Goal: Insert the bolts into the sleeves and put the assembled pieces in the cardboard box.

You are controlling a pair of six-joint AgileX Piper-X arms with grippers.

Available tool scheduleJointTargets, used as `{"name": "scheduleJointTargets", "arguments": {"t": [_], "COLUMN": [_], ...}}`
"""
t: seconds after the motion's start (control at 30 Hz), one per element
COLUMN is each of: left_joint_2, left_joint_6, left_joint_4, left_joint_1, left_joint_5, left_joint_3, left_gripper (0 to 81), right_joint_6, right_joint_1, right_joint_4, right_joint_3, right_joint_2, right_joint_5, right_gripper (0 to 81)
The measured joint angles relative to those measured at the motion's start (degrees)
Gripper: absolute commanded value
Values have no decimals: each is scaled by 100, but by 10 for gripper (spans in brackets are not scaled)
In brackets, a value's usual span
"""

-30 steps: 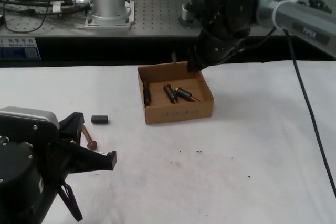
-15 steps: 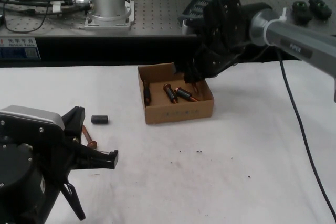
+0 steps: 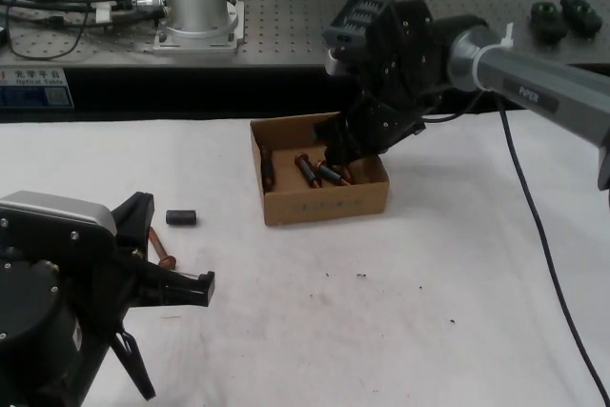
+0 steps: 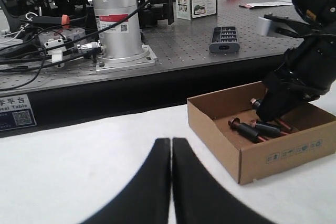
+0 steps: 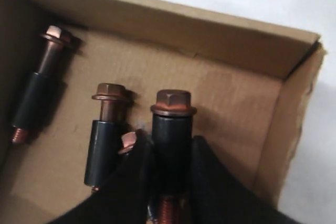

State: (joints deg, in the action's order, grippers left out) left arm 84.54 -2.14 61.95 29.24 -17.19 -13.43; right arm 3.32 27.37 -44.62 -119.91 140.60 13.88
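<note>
Sleeved bolt (image 5: 172,124) gripped by right tool (image 5: 170,153) inside printed cardboard box (image 3: 324,205), left tool (image 4: 171,145) closed.

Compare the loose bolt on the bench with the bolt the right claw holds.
The loose bolt is bare; the held bolt wears a black sleeve. The loose bolt lies on the bench outside the cardboard box; the held bolt hangs over the box's floor. The loose bolt is untouched; the held bolt is clamped in the right claw. Both are copper-coloured.
</note>
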Motion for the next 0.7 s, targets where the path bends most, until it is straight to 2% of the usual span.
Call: {"name": "scheduleJointTargets", "arguments": {"t": [0.1, 0.37, 0.7], "left_joint_2": [0, 0, 0], "left_joint_6": [0, 0, -7], "left_joint_4": [0, 15, 153], "left_joint_1": [0, 0, 0], "left_joint_5": [0, 0, -19], "left_joint_3": [0, 0, 0], "left_gripper": [6, 6, 6], "right_joint_6": [0, 0, -82], "right_joint_1": [27, 115, 391], "right_joint_4": [-27, -196, -803], "right_joint_3": [-6, 12, 27], "right_joint_2": [0, -241, -1273], "right_joint_5": [32, 88, 75], "right_gripper": [333, 331, 331]}}
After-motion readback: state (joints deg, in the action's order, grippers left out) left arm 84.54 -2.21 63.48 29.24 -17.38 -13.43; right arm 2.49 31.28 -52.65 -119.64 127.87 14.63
